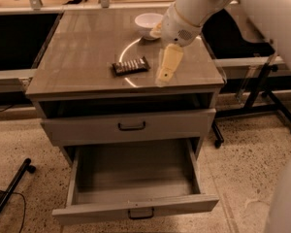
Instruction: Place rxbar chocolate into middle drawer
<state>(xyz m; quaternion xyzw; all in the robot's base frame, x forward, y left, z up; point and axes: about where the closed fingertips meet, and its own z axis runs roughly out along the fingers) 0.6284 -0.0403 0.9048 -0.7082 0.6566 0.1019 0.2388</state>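
The rxbar chocolate, a dark flat bar with pale marks, lies on the grey-tan cabinet top, left of centre-right. My gripper hangs from the white arm just to the right of the bar, low over the cabinet top and apart from the bar, with nothing in it. The middle drawer is pulled out wide below, and its inside is empty. The drawer front above it with a dark handle is partly open.
A white bowl stands at the back of the cabinet top, partly behind my arm. A black stand with wheeled legs is at the right. A black leg and cable lie on the speckled floor at the left.
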